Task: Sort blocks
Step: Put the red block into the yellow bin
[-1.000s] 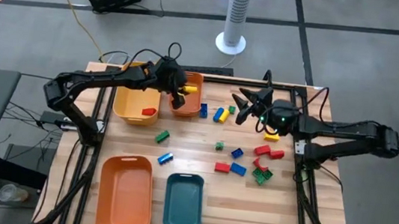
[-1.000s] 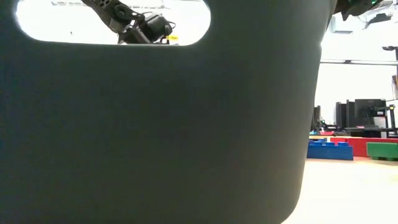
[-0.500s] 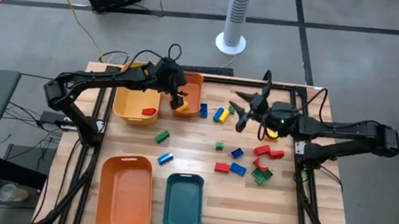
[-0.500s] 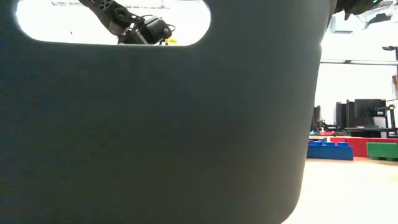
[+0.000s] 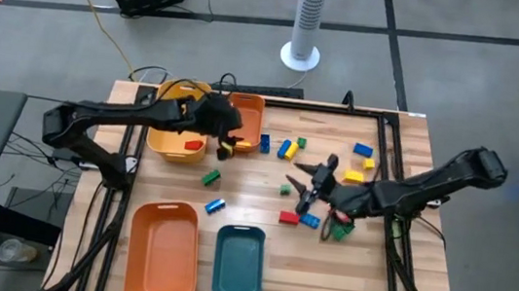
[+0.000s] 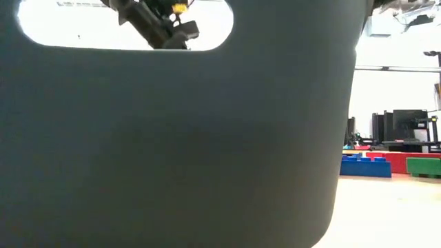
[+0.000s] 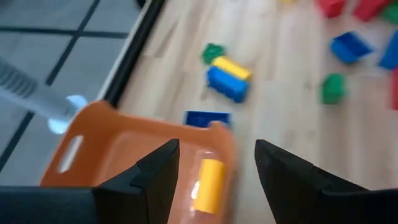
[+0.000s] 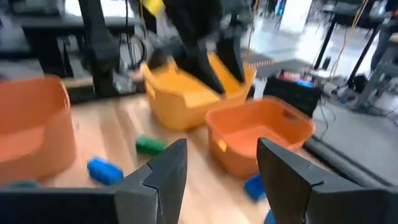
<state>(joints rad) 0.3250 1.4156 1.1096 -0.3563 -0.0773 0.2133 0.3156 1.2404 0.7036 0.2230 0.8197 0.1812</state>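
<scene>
From above: left gripper [image 5: 231, 140] spread empty at small orange bin [image 5: 248, 115], right gripper [image 5: 311, 184] spread over scattered blocks [image 5: 310, 220] mid-table; from table height: dark bin wall [image 6: 172, 151], blue brick [image 6: 365, 167] beyond; past left fingers [image 7: 155, 180]: yellow brick [image 7: 208, 177] lying inside orange bin.

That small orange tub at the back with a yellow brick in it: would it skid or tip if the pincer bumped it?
Probably it would skid: the small orange bin looks like thin plastic on smooth wood, holding only one yellow brick. Its low, wide shape makes tipping unlikely, though a knock on the rim might rock it.
</scene>
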